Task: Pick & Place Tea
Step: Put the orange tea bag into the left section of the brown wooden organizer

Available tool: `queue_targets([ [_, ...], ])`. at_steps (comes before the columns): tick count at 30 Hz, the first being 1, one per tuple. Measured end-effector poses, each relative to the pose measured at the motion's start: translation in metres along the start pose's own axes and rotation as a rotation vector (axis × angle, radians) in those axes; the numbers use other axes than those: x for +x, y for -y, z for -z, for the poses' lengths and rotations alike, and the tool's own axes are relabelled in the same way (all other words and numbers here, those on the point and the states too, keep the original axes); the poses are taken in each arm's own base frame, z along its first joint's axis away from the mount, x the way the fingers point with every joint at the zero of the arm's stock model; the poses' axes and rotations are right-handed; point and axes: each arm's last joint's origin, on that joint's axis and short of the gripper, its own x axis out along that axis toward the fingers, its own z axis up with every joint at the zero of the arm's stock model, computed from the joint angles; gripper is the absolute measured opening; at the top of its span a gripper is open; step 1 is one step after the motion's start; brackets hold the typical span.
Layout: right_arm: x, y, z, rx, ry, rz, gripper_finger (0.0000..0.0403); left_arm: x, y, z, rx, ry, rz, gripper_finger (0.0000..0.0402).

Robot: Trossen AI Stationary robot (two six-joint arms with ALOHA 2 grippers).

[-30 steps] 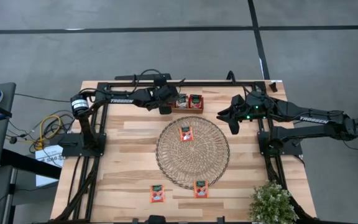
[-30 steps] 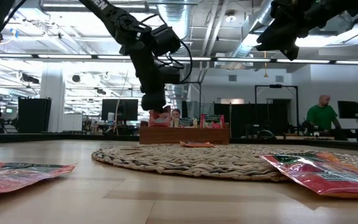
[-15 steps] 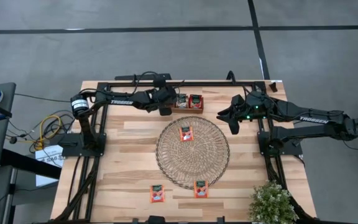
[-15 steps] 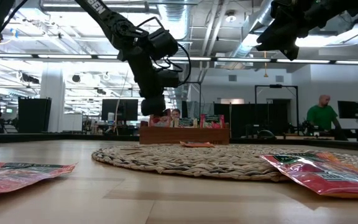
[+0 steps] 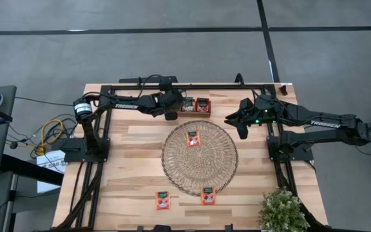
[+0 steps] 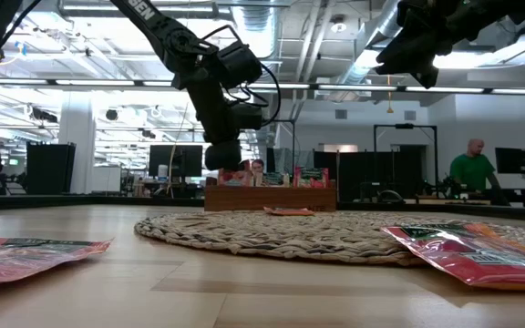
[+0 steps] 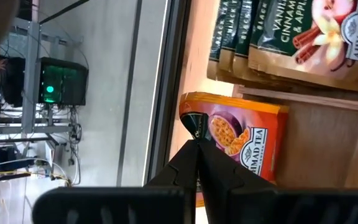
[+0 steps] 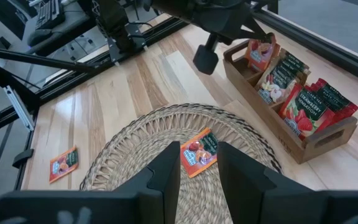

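A small wooden tray (image 5: 195, 105) at the table's far edge holds upright tea packets. An orange packet (image 7: 247, 140) stands in its left end compartment, with beige and red ones (image 8: 303, 102) beside it. My left gripper (image 7: 196, 142) is shut, its tips at that orange packet's upper corner, above the tray's left end (image 5: 171, 113). One tea packet (image 5: 192, 138) lies on the round woven mat (image 5: 199, 171). Another (image 5: 208, 195) rests on the mat's near rim, and a third (image 5: 163, 200) lies on the table. My right gripper (image 8: 197, 168) hangs open over the table's right side (image 5: 240, 122), with nothing between its fingers. My left gripper's shut fingertips (image 7: 188, 155) overlap the orange packet's dark upper corner (image 7: 194, 123) in the left wrist view, slanting down from the table's left. I cannot tell whether they touch it. The packet stands upright in the tray's compartment.
A potted plant (image 5: 282, 209) stands at the table's near right corner. Black frame rails (image 5: 98, 161) run along the left, right and far edges. Bare wood lies to the left and right of the mat. People and desks show in the room beyond (image 6: 470, 169).
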Motion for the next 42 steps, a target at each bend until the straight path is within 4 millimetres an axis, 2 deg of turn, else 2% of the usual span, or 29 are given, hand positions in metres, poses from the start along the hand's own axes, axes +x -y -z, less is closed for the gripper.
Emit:
queue_targets([
  [42, 0.0, 0.0, 0.0, 0.0, 0.0, 0.0, 0.0097, -0.0022, 0.0042, -0.0014, -0.003, 0.007, 0.021, 0.0008],
])
